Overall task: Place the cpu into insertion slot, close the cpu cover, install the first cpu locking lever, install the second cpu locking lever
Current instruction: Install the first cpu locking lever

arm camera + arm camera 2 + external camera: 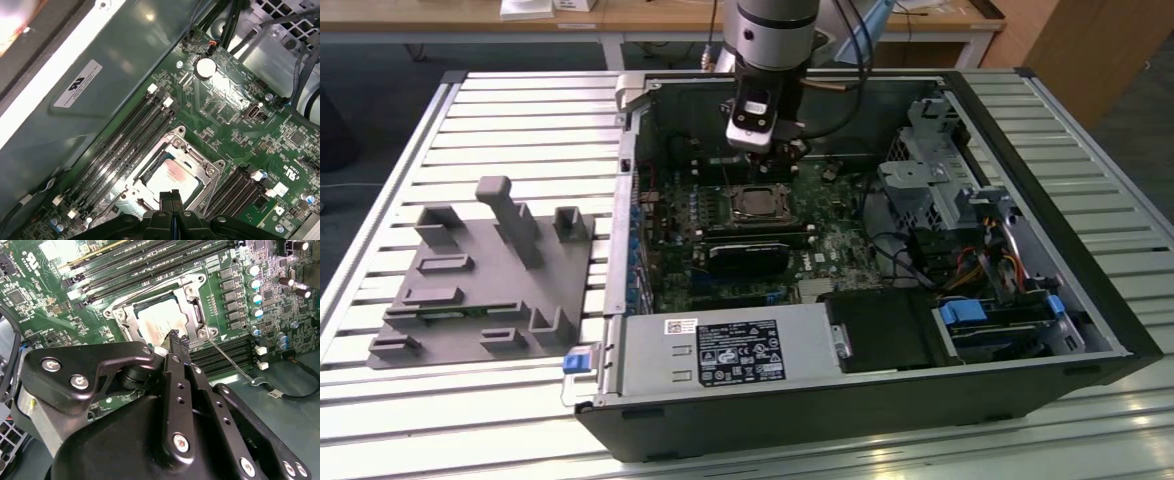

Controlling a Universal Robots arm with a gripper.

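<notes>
cpu [159, 322]: seated flat in the insertion slot [120, 315], its dull top seen through the cover window.
cpu cover [192, 307]: lowered over the chip; whether it is fully flat cannot be told.
wire lever [232, 360]: seen slanting out over the memory slots [225, 346], judged unlatched.
second lever [150, 288]: laid along the socket's other side; latch state cannot be told.
gripper [171, 199]: fingers pressed together, nothing pinched, tip held just over the cover's edge near the wire lever's root.
risk, slip: thin round wire is likely to be lost off the narrow tip and spring back.
risk, scrape: cover or chip could be gouged if the frame is pressed instead of the lever.
risk, sweep: nearby capacitors [255, 290] could be clipped by a sideways push.
</notes>
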